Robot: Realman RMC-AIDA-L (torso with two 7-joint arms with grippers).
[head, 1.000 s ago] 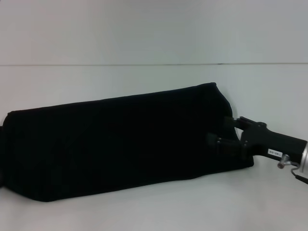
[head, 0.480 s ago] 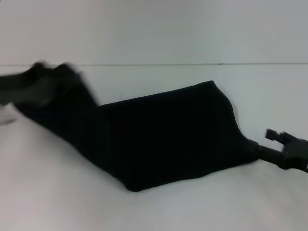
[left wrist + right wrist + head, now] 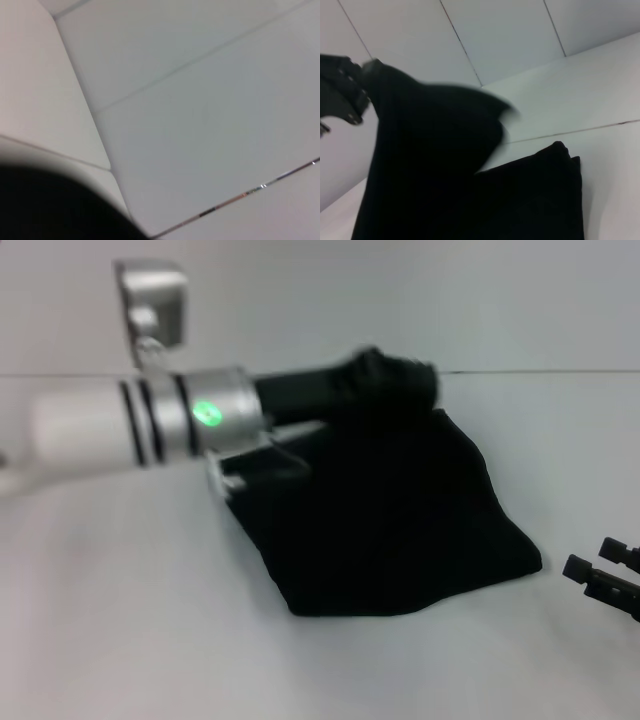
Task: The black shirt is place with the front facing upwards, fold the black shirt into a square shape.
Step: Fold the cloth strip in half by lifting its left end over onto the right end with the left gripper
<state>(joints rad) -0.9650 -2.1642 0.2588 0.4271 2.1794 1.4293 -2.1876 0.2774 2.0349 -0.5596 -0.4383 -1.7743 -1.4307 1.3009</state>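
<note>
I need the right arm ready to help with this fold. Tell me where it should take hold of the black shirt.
Probably the black shirt is best gripped at its loose corner lying flat beside the right gripper, approached low from the robot's right. The left gripper already holds the lifted end, so that side is taken.

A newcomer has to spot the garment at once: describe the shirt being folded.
On the white table, look at the middle for the only dark cloth: the black shirt, a plain heap. One end is lifted by the left gripper and carried over the rest. The right gripper sits apart at the table's right edge.
</note>
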